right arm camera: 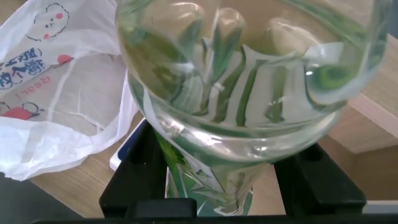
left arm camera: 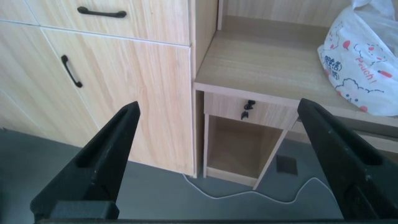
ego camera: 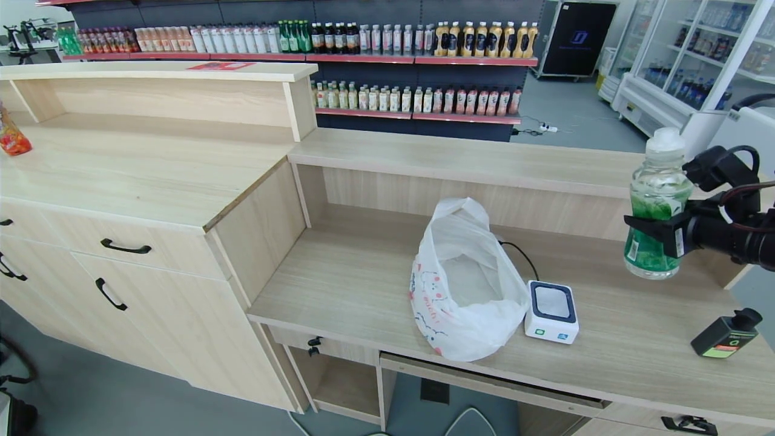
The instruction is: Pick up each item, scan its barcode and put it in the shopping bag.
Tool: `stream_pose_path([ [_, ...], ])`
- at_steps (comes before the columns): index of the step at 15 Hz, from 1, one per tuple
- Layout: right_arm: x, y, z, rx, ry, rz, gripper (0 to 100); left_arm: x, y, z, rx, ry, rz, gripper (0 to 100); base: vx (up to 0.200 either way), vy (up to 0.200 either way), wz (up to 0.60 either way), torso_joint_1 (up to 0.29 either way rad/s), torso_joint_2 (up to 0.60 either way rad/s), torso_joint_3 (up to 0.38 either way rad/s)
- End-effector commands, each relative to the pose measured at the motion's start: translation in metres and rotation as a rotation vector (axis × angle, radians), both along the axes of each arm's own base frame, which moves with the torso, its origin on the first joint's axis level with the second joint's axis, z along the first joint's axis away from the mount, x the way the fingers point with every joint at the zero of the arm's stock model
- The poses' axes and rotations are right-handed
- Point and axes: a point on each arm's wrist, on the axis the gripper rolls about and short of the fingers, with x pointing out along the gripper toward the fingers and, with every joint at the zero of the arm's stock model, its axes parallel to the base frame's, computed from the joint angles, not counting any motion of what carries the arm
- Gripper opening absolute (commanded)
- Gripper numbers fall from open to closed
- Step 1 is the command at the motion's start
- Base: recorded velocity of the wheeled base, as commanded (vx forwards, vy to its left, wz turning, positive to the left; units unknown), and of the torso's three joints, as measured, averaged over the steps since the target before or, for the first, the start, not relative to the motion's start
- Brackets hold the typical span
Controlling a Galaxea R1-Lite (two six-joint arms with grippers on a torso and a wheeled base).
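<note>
The bottle hangs upright, well right of the scanner, my right gripper clamped round its middle. Its barcode seems side-facing, I think, so tilting it scannerward could let it slip. My left gripper has its fingers spread wide.

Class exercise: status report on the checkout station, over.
Right gripper shut on bottle, upright above counter. Left gripper open, low by cabinet. Bag open beside scanner; dark bottle on counter nearby.

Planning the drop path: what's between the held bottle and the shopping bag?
Head view: the white scanner stands on the desk beside the shopping bag, toward the bottle in the right gripper.
</note>
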Motion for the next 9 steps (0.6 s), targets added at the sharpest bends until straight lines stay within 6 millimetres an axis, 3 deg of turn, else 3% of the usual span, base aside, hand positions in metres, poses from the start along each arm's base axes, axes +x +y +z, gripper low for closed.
stream_pose_path([
  [1,0.003,0.002,-0.003,0.001,-0.007,0.011,0,0.0,0.0,0.0,0.001,-0.001,0.0,100,0.0,0.0,0.6,-0.002,0.0,0.007],
  [3,0.008,0.003,-0.008,0.0,-0.013,0.018,0,0.0,0.0,0.0,0.001,-0.001,0.0,100,0.0,0.0,0.6,0.002,0.0,0.002],
  [9,0.024,0.005,-0.035,0.069,0.019,0.16,0,0.0,0.0,0.0,-0.001,-0.001,0.0,100,0.0,0.0,0.0,0.0,0.0,0.0],
])
